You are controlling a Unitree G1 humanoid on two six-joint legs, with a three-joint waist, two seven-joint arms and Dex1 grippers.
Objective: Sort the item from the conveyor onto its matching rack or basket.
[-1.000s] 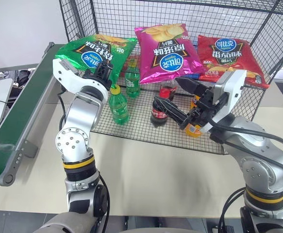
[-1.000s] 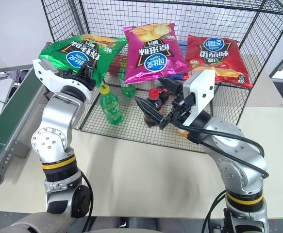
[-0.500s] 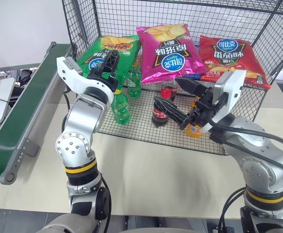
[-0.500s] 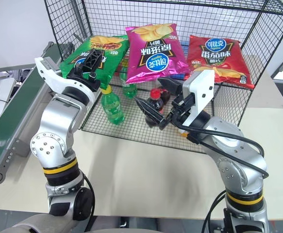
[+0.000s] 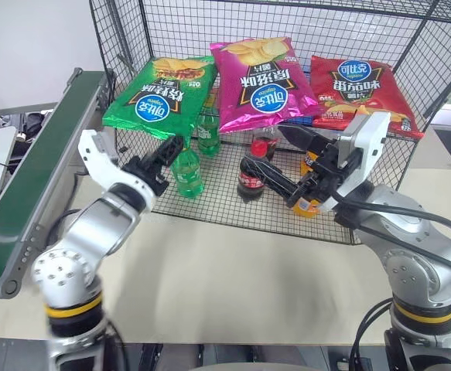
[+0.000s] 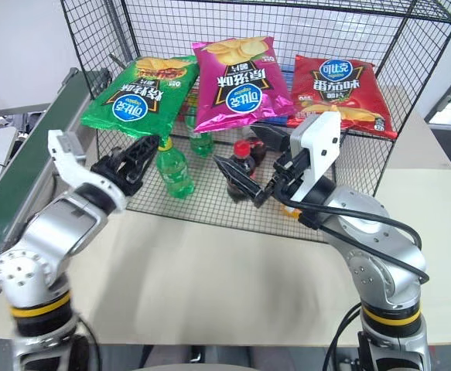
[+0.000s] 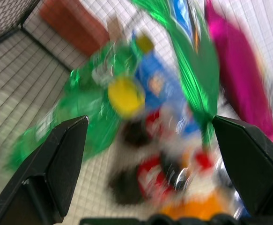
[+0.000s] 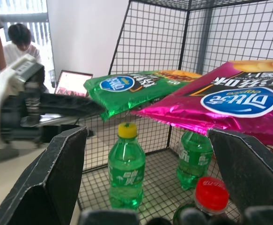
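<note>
Your left jaws [image 5: 163,154] stand spread wide and empty, just in front of the wire cage's [image 5: 434,46] lower level, near a green soda bottle [image 5: 186,171]. Right jaws [image 5: 283,162] also parted, holding nothing, poised by the cola bottles [image 5: 251,176].

Green crisp bag [image 5: 159,97] lies on the upper shelf beside the magenta bag [image 5: 260,81]. Sorting looks done; conveyor [image 5: 24,193] beside the desk [image 5: 233,286] carries nothing in view.

Left forearm angled low, pointing at the cage; right arm raised, bent.

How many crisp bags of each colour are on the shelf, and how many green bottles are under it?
green bag: 1
magenta bag: 1
red bag: 1
green bottles: 2
Total: 5
</note>
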